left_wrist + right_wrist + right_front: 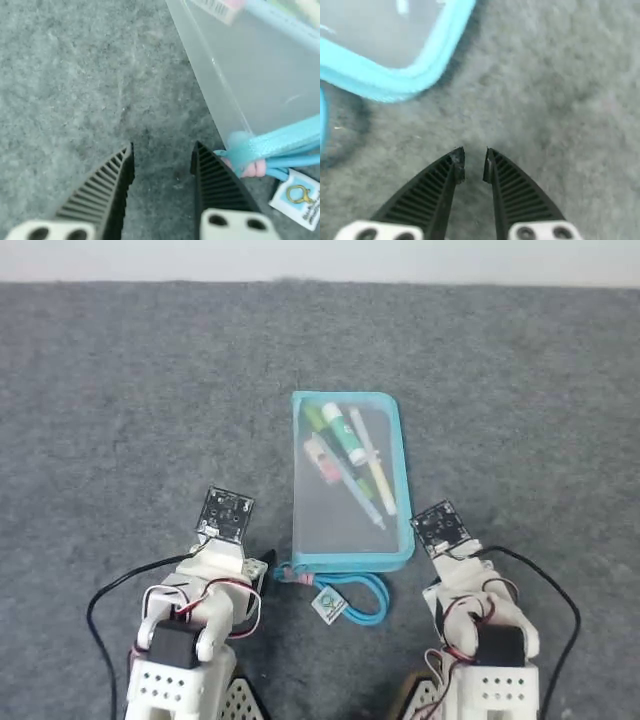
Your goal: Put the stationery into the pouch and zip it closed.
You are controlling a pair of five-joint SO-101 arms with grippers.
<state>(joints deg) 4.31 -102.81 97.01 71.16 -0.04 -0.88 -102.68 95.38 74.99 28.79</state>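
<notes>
Now, on the middle of the desk: a see-through pouch with a blue rim, flat, one short end toward the near edge. Holds the stationery already: a few pens and a green marker, side by side in the far half. Seems zipped all the way round, though hard to tell for sure. At the near left corner of the pouch: the zip pull, small and pinkish, with a blue strap looped toward the near edge and a little tag on it.

Just beside that pull: the left gripper. Stands about half open, with nothing between the fingers but grey desk. One finger right next to the strap, maybe touching; can't tell.

By the near right corner of the pouch: the right gripper. Almost shut, only a thin gap, and holds nothing either. Not touching the blue rim.

Probably light, this pouch, and soft and floppy, with a smooth, slippy plastic skin. Likely to slide on the desk or bunch up under a tug at the zip. Best to pinch the blue rim at a corner, thicker and less slippy there, and to take the small pull with the other fingertips. Better not to grab the strap: too bendy for a firm tug
</notes>
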